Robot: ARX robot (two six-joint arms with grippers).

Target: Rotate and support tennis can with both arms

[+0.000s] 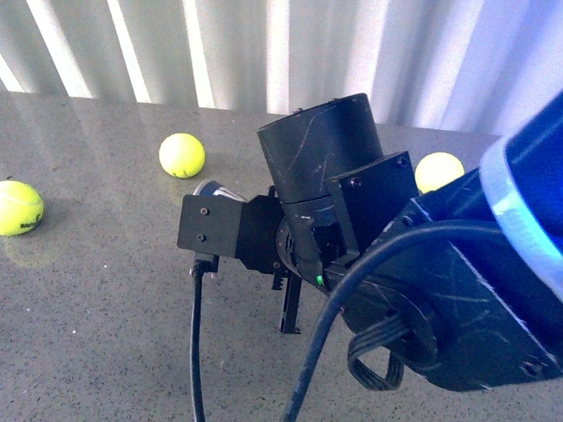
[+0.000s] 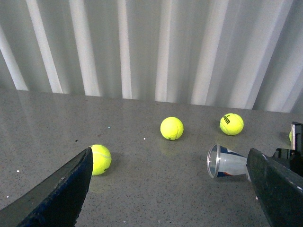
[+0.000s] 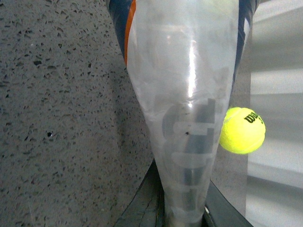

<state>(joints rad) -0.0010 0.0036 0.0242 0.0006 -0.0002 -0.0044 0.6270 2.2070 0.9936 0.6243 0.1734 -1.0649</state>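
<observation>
The tennis can [image 2: 229,163] lies on its side on the grey table, its open metal rim facing the balls. Up close in the right wrist view the tennis can [image 3: 189,94] is a clear dented tube with a navy and orange label at its far end. My right gripper [image 3: 184,218] is shut on its narrow, squeezed end. My left gripper [image 2: 169,153] is open, wide apart and low over the table, with one finger [image 2: 272,189] just beside the can and nothing between the two. From the front, my right arm [image 1: 325,167] hides all but the can's rim [image 1: 214,189].
Yellow-green tennis balls lie loose on the speckled table [image 2: 142,189]: one [image 2: 172,128] in the middle, one [image 2: 231,124] beyond the can, one [image 2: 101,159] by the left finger. A white ribbed wall [image 2: 142,47] closes off the far edge. A black cable [image 1: 196,352] hangs down.
</observation>
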